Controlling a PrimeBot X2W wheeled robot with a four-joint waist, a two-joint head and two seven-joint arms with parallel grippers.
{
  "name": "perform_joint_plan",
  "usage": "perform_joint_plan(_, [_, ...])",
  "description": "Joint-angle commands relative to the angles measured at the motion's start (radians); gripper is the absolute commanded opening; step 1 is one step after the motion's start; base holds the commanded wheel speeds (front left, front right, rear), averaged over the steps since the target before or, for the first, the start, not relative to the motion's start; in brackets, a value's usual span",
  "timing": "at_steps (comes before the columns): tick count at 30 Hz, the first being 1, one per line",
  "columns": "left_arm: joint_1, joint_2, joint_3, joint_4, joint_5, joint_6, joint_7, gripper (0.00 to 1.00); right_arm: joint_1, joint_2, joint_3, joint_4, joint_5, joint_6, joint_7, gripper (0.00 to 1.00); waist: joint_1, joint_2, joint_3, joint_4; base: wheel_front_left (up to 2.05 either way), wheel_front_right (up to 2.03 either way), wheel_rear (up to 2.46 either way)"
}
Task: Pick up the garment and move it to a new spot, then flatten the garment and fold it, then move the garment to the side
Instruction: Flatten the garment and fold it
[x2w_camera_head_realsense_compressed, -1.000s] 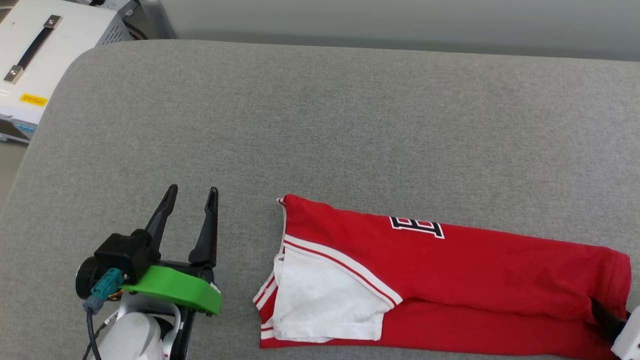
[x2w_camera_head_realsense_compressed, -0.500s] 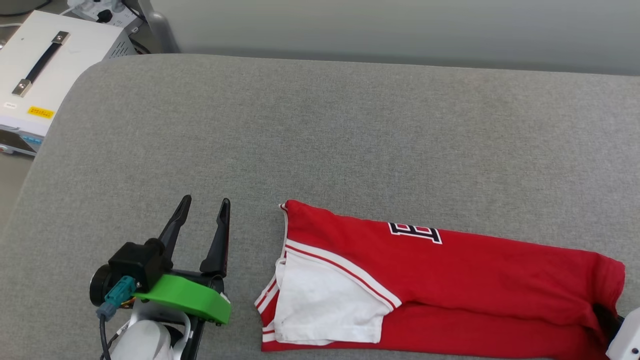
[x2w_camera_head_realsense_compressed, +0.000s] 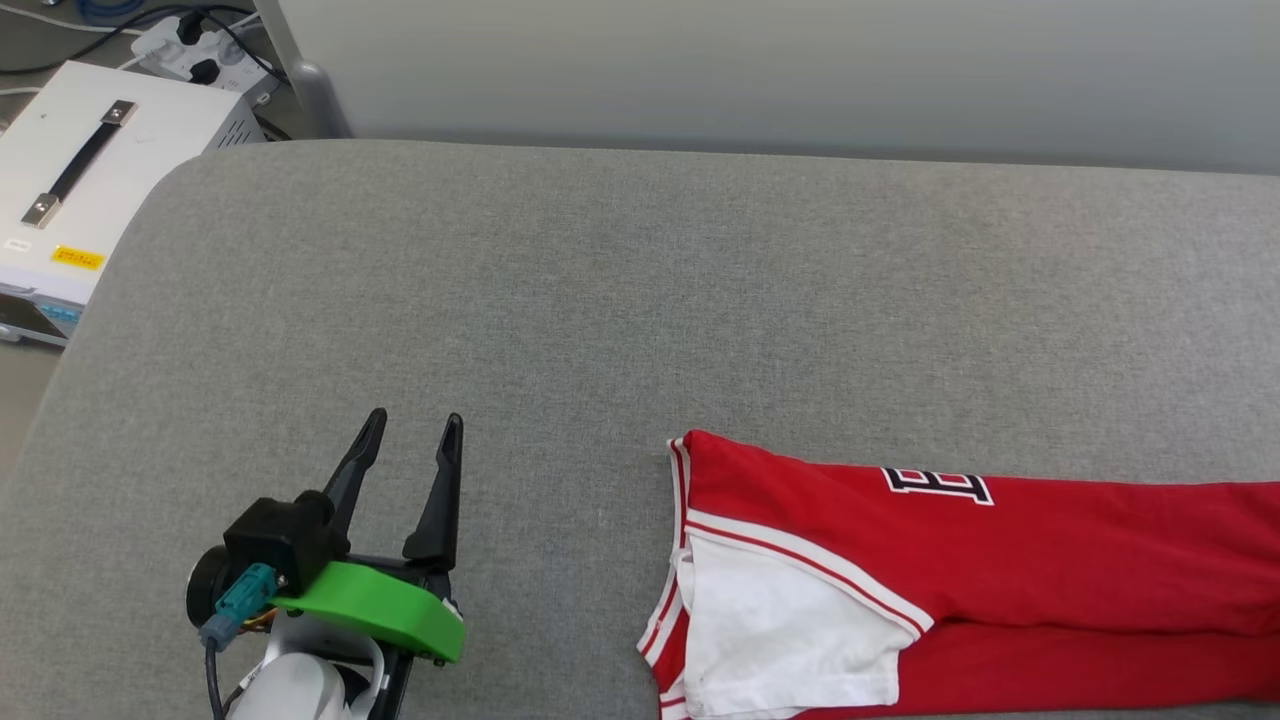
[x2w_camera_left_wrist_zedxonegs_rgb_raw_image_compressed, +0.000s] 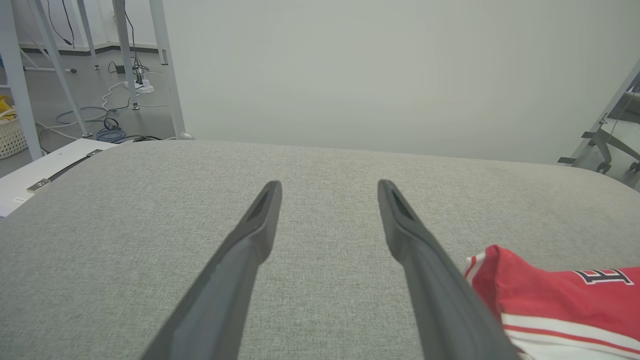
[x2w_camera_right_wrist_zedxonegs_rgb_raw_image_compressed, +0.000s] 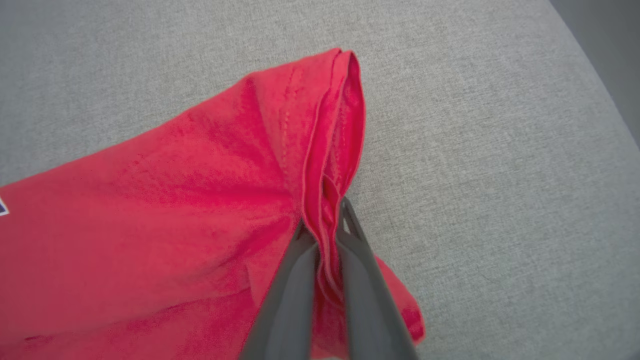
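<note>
The garment (x2w_camera_head_realsense_compressed: 1000, 560), a red jersey folded into a long strip, lies on the grey cushion (x2w_camera_head_realsense_compressed: 640, 300) at the lower right of the head view, its white sleeve (x2w_camera_head_realsense_compressed: 790, 635) on top at its left end and black lettering (x2w_camera_head_realsense_compressed: 937, 484) near its far edge. My right gripper (x2w_camera_right_wrist_zedxonegs_rgb_raw_image_compressed: 325, 220) is shut on the garment's (x2w_camera_right_wrist_zedxonegs_rgb_raw_image_compressed: 175, 225) red hem end, the layers bunched between its fingers (x2w_camera_right_wrist_zedxonegs_rgb_raw_image_compressed: 287, 295). My left gripper (x2w_camera_head_realsense_compressed: 408, 432) stands open over bare cushion to the left of the garment, well apart from it. The left wrist view shows the garment's (x2w_camera_left_wrist_zedxonegs_rgb_raw_image_compressed: 550, 295) collar corner at lower right, beside my open left gripper (x2w_camera_left_wrist_zedxonegs_rgb_raw_image_compressed: 327, 192).
A white box (x2w_camera_head_realsense_compressed: 80, 200) with a black handle sits off the cushion's far left corner, with cables and a power strip (x2w_camera_head_realsense_compressed: 200, 40) behind it. A pale wall runs along the cushion's far edge. Metal frame legs (x2w_camera_left_wrist_zedxonegs_rgb_raw_image_compressed: 170, 70) stand beyond the cushion.
The garment has slid to the right across the cushion, its hem end now past the head view's right edge. The camera has tilted a little. The left gripper has hardly moved.
</note>
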Motion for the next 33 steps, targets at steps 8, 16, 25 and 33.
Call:
perform_joint_plan(8, [0.043, -0.026, 0.018, 0.021, 0.018, -0.018, -0.006, 1.00, 0.048, 0.052, 0.038, -0.165, 0.016, -0.002, 0.094, 0.00, 0.0000, -0.0001, -0.065, -0.011, 0.00, 0.00, 0.00])
perform_joint_plan(16, [0.062, -0.040, 0.029, 0.026, 0.024, -0.030, -0.006, 1.00, 0.113, 0.155, 0.106, -0.363, 0.056, -0.002, 0.225, 0.00, 0.0000, -0.0001, -0.100, 0.002, 0.00, 0.00, 0.00])
perform_joint_plan(25, [0.077, -0.048, 0.046, 0.033, 0.030, -0.040, -0.006, 1.00, 0.098, 0.319, 0.256, -0.462, 0.113, -0.002, 0.321, 0.00, 0.0000, -0.0001, -0.118, 0.020, 0.00, 0.00, 0.00])
perform_joint_plan(33, [0.071, -0.049, 0.061, 0.039, 0.034, -0.045, -0.006, 1.00, 0.051, 0.344, 0.413, -0.375, 0.241, -0.002, 0.279, 0.00, 0.0000, -0.0001, -0.120, 0.043, 0.00, 0.00, 0.00])
